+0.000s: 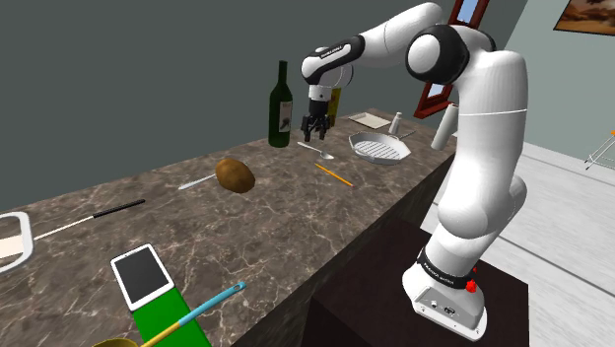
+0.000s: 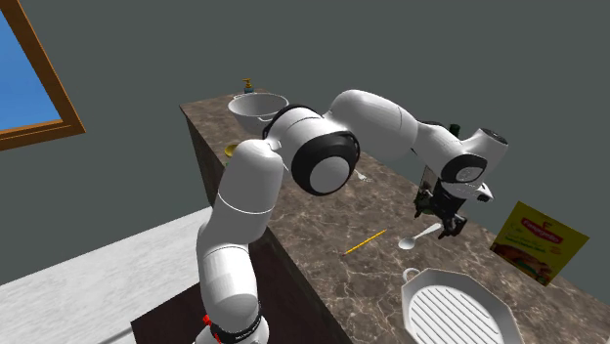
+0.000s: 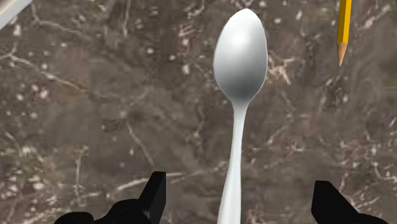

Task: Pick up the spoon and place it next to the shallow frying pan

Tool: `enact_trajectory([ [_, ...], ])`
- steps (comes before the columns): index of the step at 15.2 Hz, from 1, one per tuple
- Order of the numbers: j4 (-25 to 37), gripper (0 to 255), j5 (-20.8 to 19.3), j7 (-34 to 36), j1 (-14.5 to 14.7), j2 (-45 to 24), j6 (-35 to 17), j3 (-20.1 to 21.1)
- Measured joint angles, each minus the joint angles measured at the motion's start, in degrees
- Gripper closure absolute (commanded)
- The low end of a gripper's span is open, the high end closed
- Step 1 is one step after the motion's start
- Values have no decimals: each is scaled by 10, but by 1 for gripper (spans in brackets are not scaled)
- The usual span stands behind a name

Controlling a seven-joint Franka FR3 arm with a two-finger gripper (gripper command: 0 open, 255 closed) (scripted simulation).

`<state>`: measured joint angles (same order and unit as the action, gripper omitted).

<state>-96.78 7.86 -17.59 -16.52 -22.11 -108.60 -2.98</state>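
A silver spoon [image 3: 240, 54] lies flat on the dark marble counter [image 1: 276, 227]. My black gripper [image 3: 240, 194] hangs just above the spoon's handle, open, its fingers [image 3: 154, 194] apart on either side and not touching it. In the shoulder view the gripper [image 1: 315, 128] is over the spoon [image 1: 317, 151], left of the white ridged frying pan [image 1: 380, 150]. In the second exterior view the spoon [image 2: 418, 236] lies a short way from the pan [image 2: 450, 311], below the gripper [image 2: 438, 221].
An orange pencil [image 1: 334, 173] lies close to the spoon. A dark wine bottle [image 1: 282, 104] stands behind the gripper, and a brown potato [image 1: 235, 175] and a knife [image 1: 89, 219] lie further along. A white bowl [image 2: 257, 109] and a yellow box [image 2: 538, 239] also sit on the counter.
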Motion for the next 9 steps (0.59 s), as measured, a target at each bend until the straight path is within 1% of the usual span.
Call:
enact_trajectory([
  [3,33,0,-2,4,-1,6,38,-1],
  [9,44,0,-2,4,-2,4,49,-1],
])
